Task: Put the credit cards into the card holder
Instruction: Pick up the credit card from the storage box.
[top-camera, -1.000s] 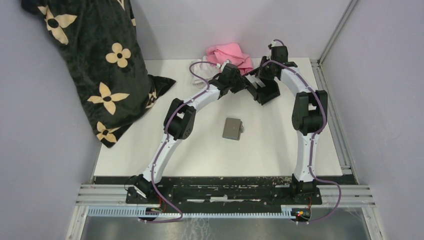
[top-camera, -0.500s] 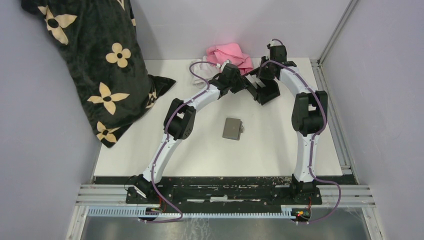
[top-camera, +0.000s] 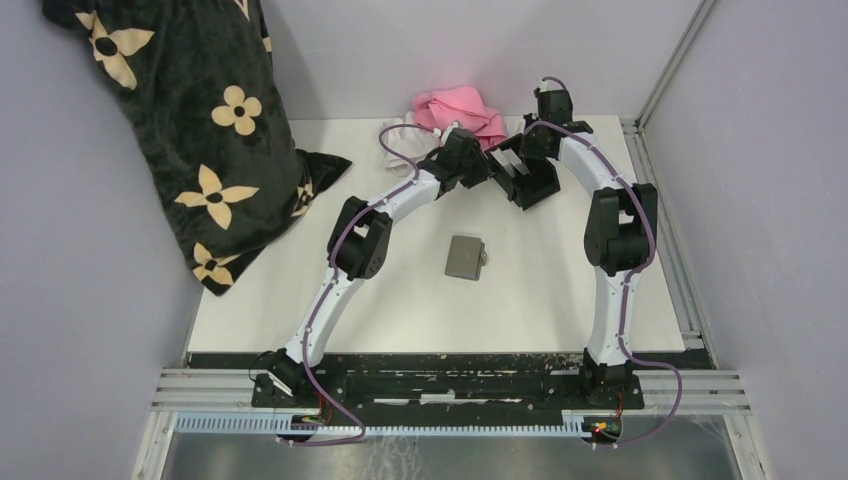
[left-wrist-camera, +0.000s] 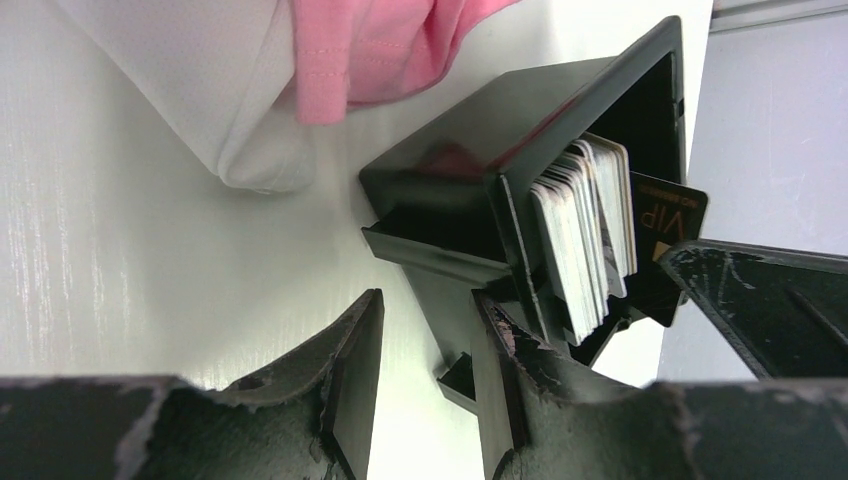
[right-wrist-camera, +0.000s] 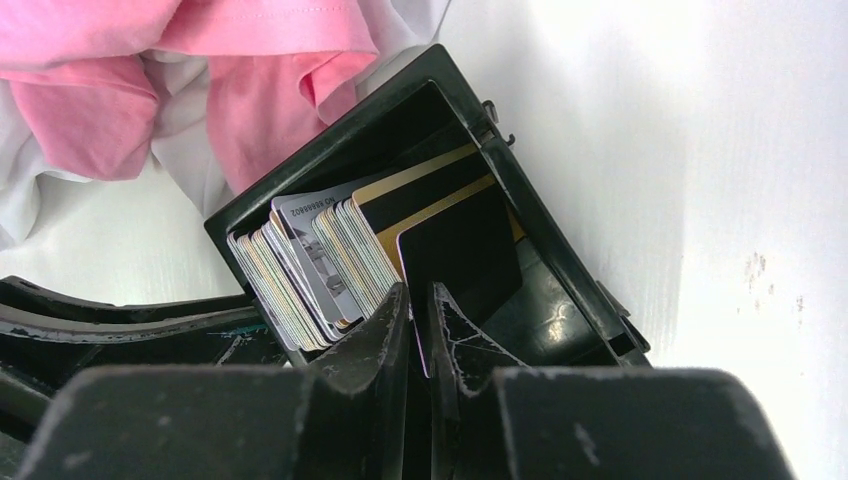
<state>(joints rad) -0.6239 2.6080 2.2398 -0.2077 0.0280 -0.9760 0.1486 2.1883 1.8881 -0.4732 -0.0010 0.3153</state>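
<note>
The black card holder (top-camera: 538, 186) lies tipped at the back of the table, next to the pink cloth. Several credit cards (right-wrist-camera: 310, 260) stand packed in the card holder (right-wrist-camera: 560, 290). A black credit card (right-wrist-camera: 460, 250) sticks out of the stack, and my right gripper (right-wrist-camera: 420, 292) is shut on its near edge. In the left wrist view the same card (left-wrist-camera: 668, 226) shows gold "VIP" lettering. My left gripper (left-wrist-camera: 428, 298) is open astride the holder's lower corner (left-wrist-camera: 440, 300), its right finger against the wall and a gap at the other.
A flat grey wallet (top-camera: 465, 256) lies mid-table. Pink and white cloth (top-camera: 455, 108) is bunched against the back wall beside the holder. A black flowered blanket (top-camera: 190, 110) fills the left rear corner. Grey walls close in on three sides.
My right jaws have narrowed onto the black card, and the right wrist has shifted slightly over the holder. The left arm and the holder have stayed put.
</note>
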